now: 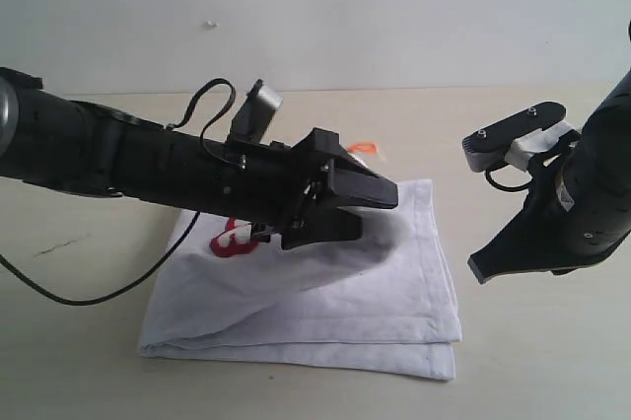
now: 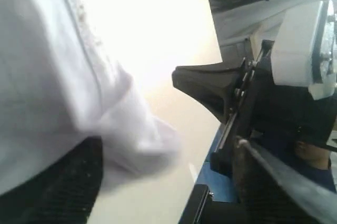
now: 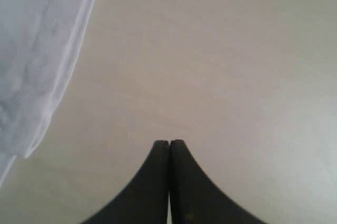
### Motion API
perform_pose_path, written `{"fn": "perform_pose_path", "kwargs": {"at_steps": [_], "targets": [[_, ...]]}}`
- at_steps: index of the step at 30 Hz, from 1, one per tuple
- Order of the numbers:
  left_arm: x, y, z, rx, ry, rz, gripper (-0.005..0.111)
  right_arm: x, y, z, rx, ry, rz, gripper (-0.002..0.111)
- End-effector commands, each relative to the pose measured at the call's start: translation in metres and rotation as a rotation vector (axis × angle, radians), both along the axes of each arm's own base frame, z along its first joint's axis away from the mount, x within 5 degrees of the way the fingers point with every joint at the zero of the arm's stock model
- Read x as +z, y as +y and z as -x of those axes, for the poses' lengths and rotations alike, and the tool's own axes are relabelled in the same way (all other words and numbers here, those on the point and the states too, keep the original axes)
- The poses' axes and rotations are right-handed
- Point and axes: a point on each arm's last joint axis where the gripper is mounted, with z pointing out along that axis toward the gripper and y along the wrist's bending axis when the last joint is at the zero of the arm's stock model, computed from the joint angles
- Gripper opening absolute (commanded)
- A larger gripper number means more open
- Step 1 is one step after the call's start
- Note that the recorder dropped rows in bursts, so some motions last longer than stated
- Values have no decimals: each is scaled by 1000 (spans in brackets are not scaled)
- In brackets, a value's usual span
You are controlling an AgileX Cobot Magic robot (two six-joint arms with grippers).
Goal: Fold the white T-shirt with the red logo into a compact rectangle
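Observation:
The white T-shirt (image 1: pixel 394 292) lies folded in layers on the table, and a raised flap of it sits under my left gripper (image 1: pixel 375 213). A bit of the red logo (image 1: pixel 232 241) peeks out beneath the left arm. The left gripper (image 2: pixel 166 148) is open, its jaws wide apart. Blurred white cloth (image 2: pixel 47 77) shows between the fingers (image 2: pixel 58 182) and is not pinched. My right gripper (image 1: pixel 478 267) hangs shut and empty over bare table, just right of the shirt. In the right wrist view its fingertips (image 3: pixel 169 143) press together beside the shirt's edge (image 3: pixel 31 50).
A small orange neck tag (image 1: pixel 365 148) shows at the shirt's far edge. The pale table (image 1: pixel 532 361) extends on all sides of the cloth. A black cable (image 1: pixel 59 292) trails from the left arm across the table's left side.

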Motion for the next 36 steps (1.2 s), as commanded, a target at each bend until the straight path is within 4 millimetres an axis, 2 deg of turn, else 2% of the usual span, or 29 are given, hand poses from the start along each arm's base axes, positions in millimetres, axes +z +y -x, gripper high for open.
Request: {"fn": "perform_pose_path", "kwargs": {"at_steps": [1, 4, 9, 11, 14, 16, 20, 26, 34, 36], "targets": [[5, -3, -4, -3, 22, 30, 68, 0, 0, 1, 2, -3, -2, 0], [8, 2, -9, 4, 15, 43, 57, 0, 0, 0, 2, -5, -3, 0], [1, 22, -16, -43, -35, -43, 49, 0, 1, 0, 4, -14, -10, 0], [-5, 28, -16, -79, -63, -113, 48, 0, 2, -1, -1, -26, -28, 0], [-15, 32, -14, -120, -82, -205, 48, -1, 11, -1, -75, -29, -156, 0], [-22, 33, -16, -111, -87, -240, 48, -4, 18, -2, -60, -18, -223, 0], [-32, 32, -17, -109, -55, -246, 48, -13, 27, -7, -19, -16, -299, 0], [-48, 31, -11, -172, 11, -238, 48, -19, 32, -20, -24, -108, -345, 0], [-76, 33, -7, -209, 86, -284, 48, -17, 37, -38, -51, -285, -430, 0], [-79, 33, -7, -214, 97, -282, 48, -27, 39, -43, -49, -301, -435, 0]]}}
